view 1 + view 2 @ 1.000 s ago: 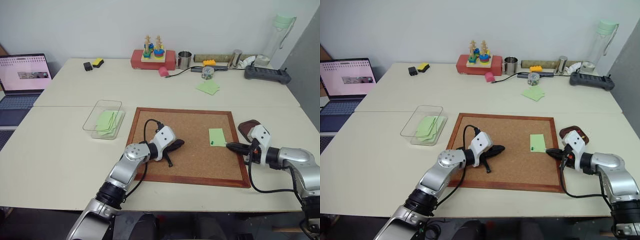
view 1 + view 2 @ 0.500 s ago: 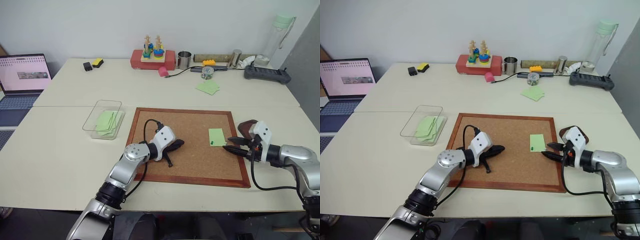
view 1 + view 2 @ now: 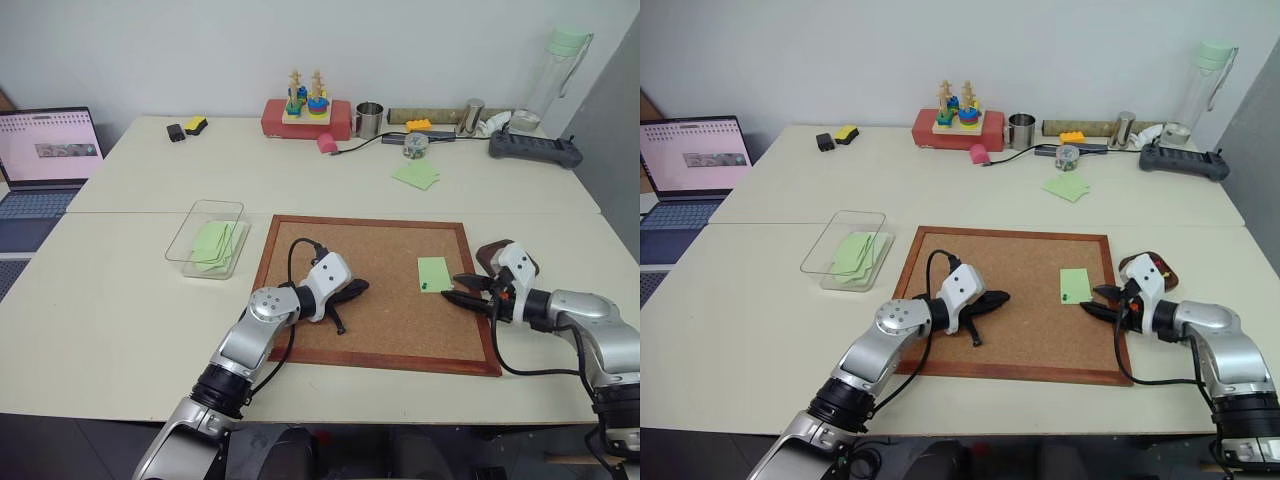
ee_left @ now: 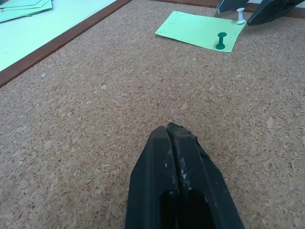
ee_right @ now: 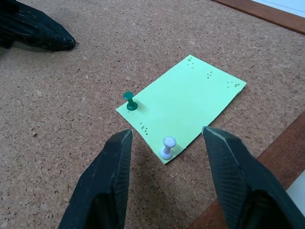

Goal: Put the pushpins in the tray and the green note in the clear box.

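Right wrist view: green note [image 5: 183, 105] with pinholes.

Two pushpins [image 5: 166, 147] hold one green note [image 5: 183, 104]; one tray [image 3: 492, 256], one clear box [image 3: 208, 237] containing perhaps three notes, one corkboard [image 3: 375, 290].

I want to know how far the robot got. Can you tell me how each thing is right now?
green note: flat on the corkboard, pinned.
green pushpin: stuck upright in the note.
white pushpin: stuck upright in the note, between the right fingers.
right gripper: open.
left gripper: shut, empty.
clear box: open, green notes inside.
laptop: on.
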You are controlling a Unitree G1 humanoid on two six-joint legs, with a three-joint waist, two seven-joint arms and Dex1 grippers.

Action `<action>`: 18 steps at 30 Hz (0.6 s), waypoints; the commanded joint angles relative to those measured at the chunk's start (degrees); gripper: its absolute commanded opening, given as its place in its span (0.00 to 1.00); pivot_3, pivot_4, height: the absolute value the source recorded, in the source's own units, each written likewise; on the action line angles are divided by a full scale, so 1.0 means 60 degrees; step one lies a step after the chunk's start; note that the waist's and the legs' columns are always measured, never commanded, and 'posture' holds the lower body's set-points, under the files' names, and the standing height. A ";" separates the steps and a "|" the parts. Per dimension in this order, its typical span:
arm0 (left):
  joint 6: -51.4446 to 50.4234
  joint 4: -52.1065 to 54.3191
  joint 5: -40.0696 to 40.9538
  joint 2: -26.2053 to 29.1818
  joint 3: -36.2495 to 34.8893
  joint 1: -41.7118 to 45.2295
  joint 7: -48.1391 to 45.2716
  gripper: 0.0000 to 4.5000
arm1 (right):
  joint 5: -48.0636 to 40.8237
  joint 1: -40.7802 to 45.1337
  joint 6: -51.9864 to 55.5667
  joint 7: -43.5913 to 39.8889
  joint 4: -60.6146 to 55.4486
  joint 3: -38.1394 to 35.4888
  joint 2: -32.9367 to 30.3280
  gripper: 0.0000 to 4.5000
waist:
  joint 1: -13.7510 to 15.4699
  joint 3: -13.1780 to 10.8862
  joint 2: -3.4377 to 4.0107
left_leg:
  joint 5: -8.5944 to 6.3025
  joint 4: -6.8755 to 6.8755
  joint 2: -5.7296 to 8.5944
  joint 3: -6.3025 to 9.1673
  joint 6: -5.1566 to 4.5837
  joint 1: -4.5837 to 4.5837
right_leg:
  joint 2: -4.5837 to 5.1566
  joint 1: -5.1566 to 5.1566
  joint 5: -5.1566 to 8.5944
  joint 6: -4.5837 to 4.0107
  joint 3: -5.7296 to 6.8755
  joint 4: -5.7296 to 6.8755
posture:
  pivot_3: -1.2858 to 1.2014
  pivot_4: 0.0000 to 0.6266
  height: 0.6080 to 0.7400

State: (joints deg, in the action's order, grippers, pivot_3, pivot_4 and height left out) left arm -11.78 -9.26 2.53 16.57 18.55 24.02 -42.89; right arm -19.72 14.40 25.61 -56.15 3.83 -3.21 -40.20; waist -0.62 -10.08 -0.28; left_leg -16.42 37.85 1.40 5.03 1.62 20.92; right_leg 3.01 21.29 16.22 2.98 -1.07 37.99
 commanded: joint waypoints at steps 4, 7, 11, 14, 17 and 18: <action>-0.0243 -0.0402 -0.0394 0.0241 0.0292 -0.0373 -0.0094 0.00 | -0.0183 -0.0009 -0.0022 -0.0068 -0.0222 -0.0189 -0.0013 0.22 | 0.0000 0.0000 0.0000 | 0.0000 0.0000 0.0000 0.0000 0.0000 0.0000 | 0.0000 0.0000 0.0000 0.0000 0.0001 0.0000 | 0.52 0.24 1.00; -0.0245 -0.0384 -0.0397 0.0250 0.0294 -0.0388 -0.0099 0.00 | -0.0197 -0.0063 -0.0031 -0.0073 -0.0278 -0.0221 -0.0032 0.10 | -0.0001 0.0000 0.0000 | 0.0000 0.0000 0.0000 0.0000 0.0000 0.0000 | 0.0000 0.0000 0.0000 0.0000 0.0000 0.0000 | 0.52 0.24 1.00; -0.0247 -0.0370 -0.0400 0.0264 0.0298 -0.0393 -0.0116 0.00 | -0.0291 -0.0125 -0.0003 -0.0062 -0.0437 -0.0317 -0.0030 0.00 | -0.0005 0.0000 0.0000 | 0.0000 0.0000 0.0000 0.0000 0.0000 0.0000 | 0.0000 0.0000 0.0000 0.0000 0.0001 0.0000 | 0.52 0.24 1.00; -0.0245 -0.0361 -0.0407 0.0275 0.0301 -0.0401 -0.0129 0.00 | -0.0460 -0.0156 0.0113 -0.0014 -0.0620 -0.0434 0.0029 0.00 | -0.0005 0.0000 0.0000 | 0.0000 -0.0001 0.0000 0.0001 0.0000 0.0000 | 0.0000 0.0001 0.0000 0.0000 0.0001 -0.0001 | 0.52 0.24 1.00; -0.0247 -0.0371 -0.0415 0.0276 0.0306 -0.0394 -0.0136 0.00 | -0.0666 -0.0173 0.0303 0.0068 -0.0761 -0.0576 0.0091 0.00 | -0.0004 0.0000 0.0000 | 0.0000 -0.0004 -0.0001 0.0001 0.0000 0.0001 | 0.0000 0.0002 0.0000 0.0000 0.0001 -0.0001 | 0.52 0.24 1.00; -0.0247 -0.0372 -0.0420 0.0278 0.0308 -0.0394 -0.0137 0.00 | -0.0737 -0.0173 0.0370 0.0104 -0.0799 -0.0633 0.0108 0.00 | -0.0004 0.0000 0.0000 | 0.0000 -0.0004 0.0000 0.0001 0.0000 0.0001 | 0.0000 0.0002 0.0000 0.0000 0.0001 -0.0001 | 0.52 0.24 1.00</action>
State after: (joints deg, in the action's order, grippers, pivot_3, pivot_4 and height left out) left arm -11.78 -8.81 2.33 16.79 18.58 23.82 -43.11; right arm -21.35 12.93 27.06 -55.75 2.43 -4.43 -39.75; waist -0.65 -10.08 -0.28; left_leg -16.43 37.83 1.40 5.03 1.62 20.93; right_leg 3.01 21.31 16.22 2.98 -1.07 37.99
